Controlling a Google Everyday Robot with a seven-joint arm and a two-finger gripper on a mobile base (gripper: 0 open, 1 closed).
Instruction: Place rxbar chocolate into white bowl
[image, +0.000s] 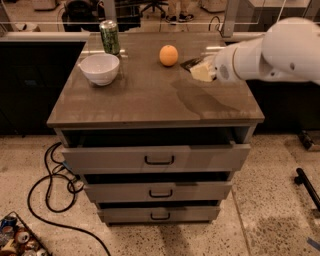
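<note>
Glossy white bowl (100, 68), smooth gripper (199, 71) above tabletop (150, 102)

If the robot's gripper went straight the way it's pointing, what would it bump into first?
Probably the orange, just ahead of the gripper over the table's right side, though it might pass above it.

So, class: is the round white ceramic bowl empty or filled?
Empty: the white bowl shows only bare white inside. The black-wrapped snack bar is at the gripper, right of the round orange fruit.
</note>
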